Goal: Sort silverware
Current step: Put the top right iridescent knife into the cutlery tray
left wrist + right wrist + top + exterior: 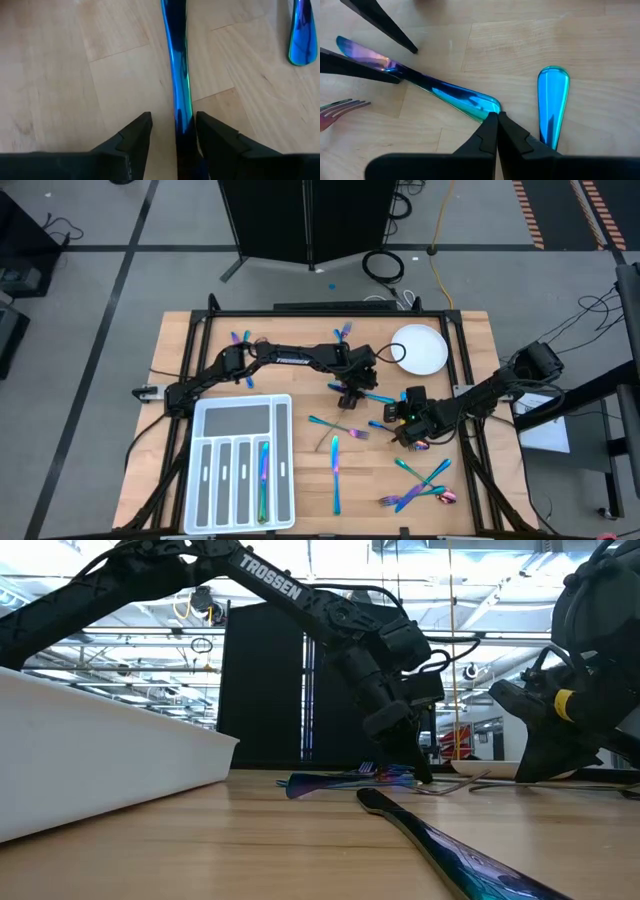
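Evidently a pickup is in hand: the left gripper (172, 132), jaws parted, straddles a blue knife (177, 75) at the table's centre, toward two o'clock of the tray (285, 480), so closing and lifting are called for next, while the right gripper (496, 127) is kept shut at three o'clock.

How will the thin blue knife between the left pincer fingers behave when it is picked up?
The knife looks like rigid polished metal, so it probably stays stiff. Its glossy handle may slip between the open left pincer fingers. Lying flat on the table, it seems unlikely to roll.
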Motion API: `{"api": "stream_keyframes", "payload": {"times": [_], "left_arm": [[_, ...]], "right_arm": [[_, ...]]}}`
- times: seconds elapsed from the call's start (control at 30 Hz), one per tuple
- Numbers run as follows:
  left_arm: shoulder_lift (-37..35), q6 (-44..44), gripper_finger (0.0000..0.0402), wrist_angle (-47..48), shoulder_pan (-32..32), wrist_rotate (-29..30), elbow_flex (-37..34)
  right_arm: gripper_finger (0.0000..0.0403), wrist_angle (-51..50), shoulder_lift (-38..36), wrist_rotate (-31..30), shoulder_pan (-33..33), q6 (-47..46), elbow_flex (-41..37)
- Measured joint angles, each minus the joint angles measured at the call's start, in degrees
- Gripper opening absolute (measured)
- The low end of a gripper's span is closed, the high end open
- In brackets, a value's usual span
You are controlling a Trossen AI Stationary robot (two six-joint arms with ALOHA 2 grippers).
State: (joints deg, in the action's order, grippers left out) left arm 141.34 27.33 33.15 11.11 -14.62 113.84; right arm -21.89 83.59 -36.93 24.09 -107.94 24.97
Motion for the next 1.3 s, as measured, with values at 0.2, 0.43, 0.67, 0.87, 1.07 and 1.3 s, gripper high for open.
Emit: {"api": "stream_keyframes", "payload": {"times": [0.2,0.43,0.67,0.87,1.07,1.3], "left_arm": [[0.8,-0.2,0.0111,-0.1,0.0,0.6,0.1],[1.1,-1.4,0.0064,-0.5,0.1,1.3,0.1],[0.2,-1.6,0.0043,-0.4,0.1,1.4,0.5],[0.2,-1.6,0.0041,0.6,0.1,1.8,1.5],[0.2,-1.6,0.0041,0.6,0.1,1.8,1.6],[0.2,-1.3,0.0041,0.6,-0.3,1.6,1.6]], "right_arm": [[0.0,0.2,0.0,0.0,0.0,0.0,0.0],[0.0,0.3,0.0,0.0,0.0,0.0,0.0],[0.0,0.4,0.0,-0.1,0.0,0.4,0.0],[0.0,0.1,-1.2,-1.8,0.9,1.1,-0.2],[0.0,0.1,-3.7,-7.0,3.4,5.0,-0.2],[0.0,0.7,-5.1,-13.6,4.1,21.0,-0.2]]}}
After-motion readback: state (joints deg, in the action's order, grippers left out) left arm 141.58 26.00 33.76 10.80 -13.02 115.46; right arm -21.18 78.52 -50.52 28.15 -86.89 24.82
